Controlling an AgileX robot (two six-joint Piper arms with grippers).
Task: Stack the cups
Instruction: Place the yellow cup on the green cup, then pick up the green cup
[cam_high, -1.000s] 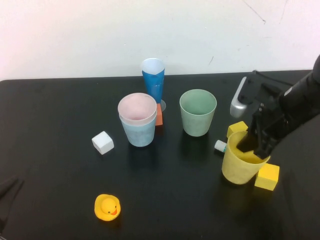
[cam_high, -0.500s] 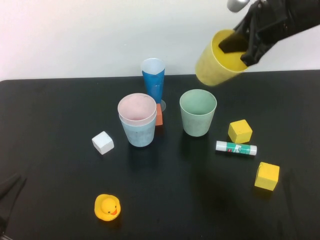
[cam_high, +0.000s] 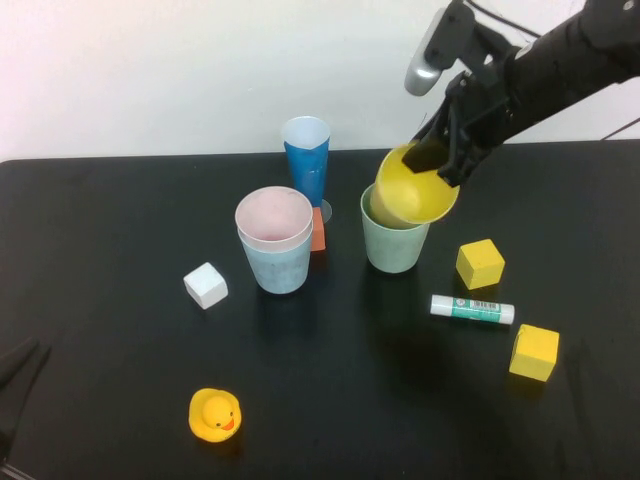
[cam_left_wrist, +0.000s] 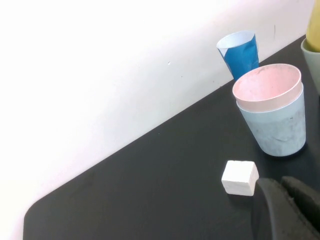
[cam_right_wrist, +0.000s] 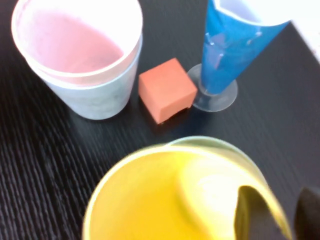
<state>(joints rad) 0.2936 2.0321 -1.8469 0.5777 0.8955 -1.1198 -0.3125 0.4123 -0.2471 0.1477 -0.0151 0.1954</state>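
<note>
My right gripper is partly open around the rim of the yellow cup, one finger inside and one outside. It holds the cup tilted, with its base dipping into the mouth of the mint green cup. In the right wrist view the yellow cup covers most of the green cup's rim. The pink cup sits nested in the light blue cup to the left. My left gripper is parked at the front left corner, shut and empty; its fingers show near a white cube.
A tall dark-blue cup stands behind, with an orange cube by its base. A white cube, a rubber duck, a glue stick and two yellow cubes lie around.
My right gripper lifted the yellow cup from the front right, swung it high toward the back, then lowered it left onto the green cup. The glue stick and a yellow cube became uncovered.
</note>
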